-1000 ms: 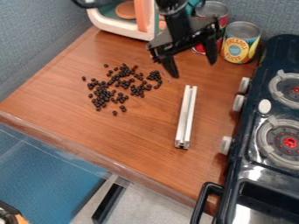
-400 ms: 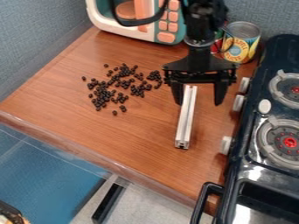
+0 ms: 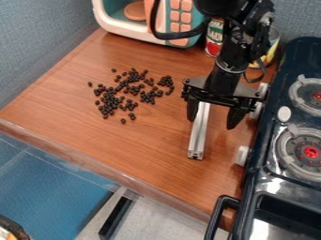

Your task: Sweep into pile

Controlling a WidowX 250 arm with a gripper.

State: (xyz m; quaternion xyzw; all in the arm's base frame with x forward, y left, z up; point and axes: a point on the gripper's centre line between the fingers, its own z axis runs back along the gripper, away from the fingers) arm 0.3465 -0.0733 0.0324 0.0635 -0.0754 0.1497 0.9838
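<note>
Dozens of small round black beans (image 3: 113, 101) lie loosely scattered on the brown wood-grain counter (image 3: 149, 149), left of a slender silver metal bar (image 3: 199, 131). The black two-finger robot claw (image 3: 210, 121) hangs over the bar's far end, its fingers spread wide apart.

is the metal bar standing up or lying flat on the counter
Lying flat: the metal bar stretches lengthwise along the wooden counter.
</note>
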